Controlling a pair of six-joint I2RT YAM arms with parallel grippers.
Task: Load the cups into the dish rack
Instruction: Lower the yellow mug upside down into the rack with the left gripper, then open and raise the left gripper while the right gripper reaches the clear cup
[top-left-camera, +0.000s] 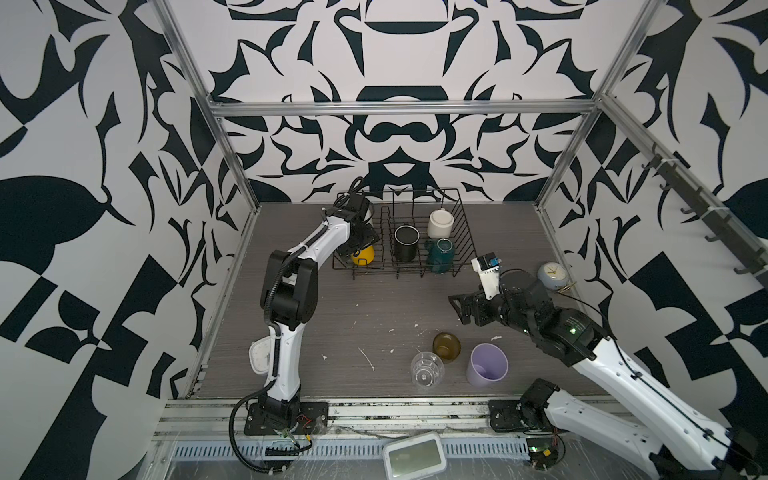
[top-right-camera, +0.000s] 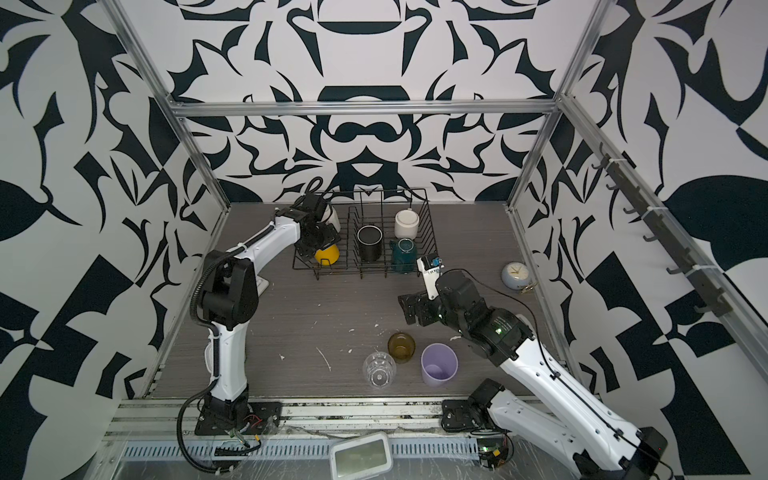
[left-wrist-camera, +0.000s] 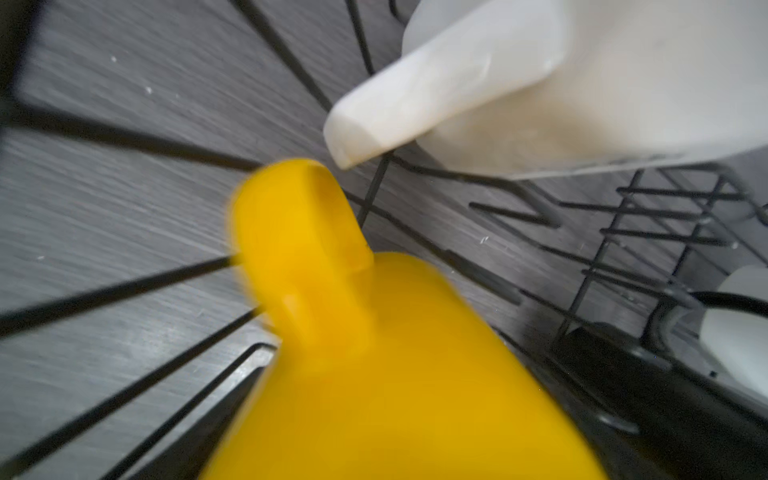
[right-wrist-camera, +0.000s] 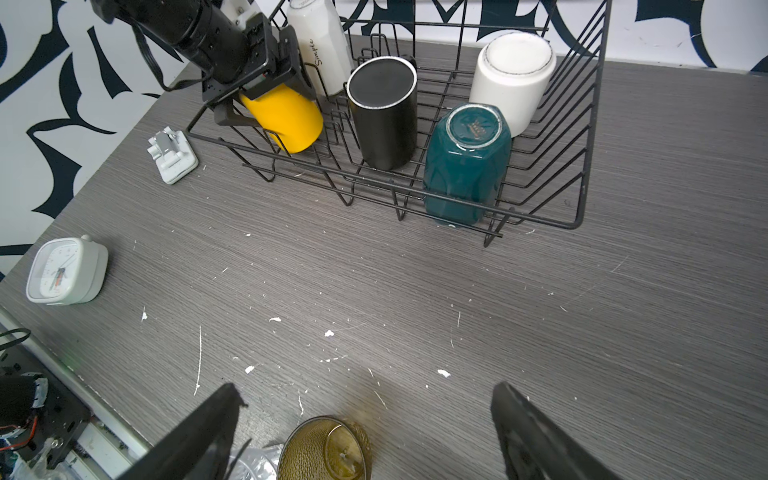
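**Q:** Where are the 2 grippers, and how do the jaws stand?

**A:** The left gripper (top-left-camera: 358, 247) reaches into the left end of the black wire dish rack (right-wrist-camera: 557, 166). Its jaws are spread wide, with 1 finger on each side of a yellow mug (right-wrist-camera: 286, 116) that lies tilted on the rack wires. Whether the fingers press on the mug I cannot tell, because the left wrist view is blurred. The right gripper (right-wrist-camera: 368, 390) hovers over the grey table (right-wrist-camera: 415, 291). Its jaws are spread wide with nothing between them, and an amber glass (right-wrist-camera: 324, 451) stands just below.

**Q:** How many cups are there, and where?

**A:** There are 8. The rack holds 5 mugs: the yellow mug, a faceted white mug (right-wrist-camera: 320, 45) just beside it, a black mug (right-wrist-camera: 382, 112), a teal mug (right-wrist-camera: 465, 166) and a white mug (right-wrist-camera: 511, 79). The last 3 sit base up. On the table near the front edge stand 3 more, close together and mouths up: the amber glass, a clear glass (top-left-camera: 426, 370) and a lilac tumbler (top-left-camera: 487, 365).

**Q:** Is there anything else?

**A:** There are 2 clocks on the table. A round pale-blue clock (top-left-camera: 550, 275) sits near the right edge, and a white square clock (right-wrist-camera: 66, 272) sits at the left.
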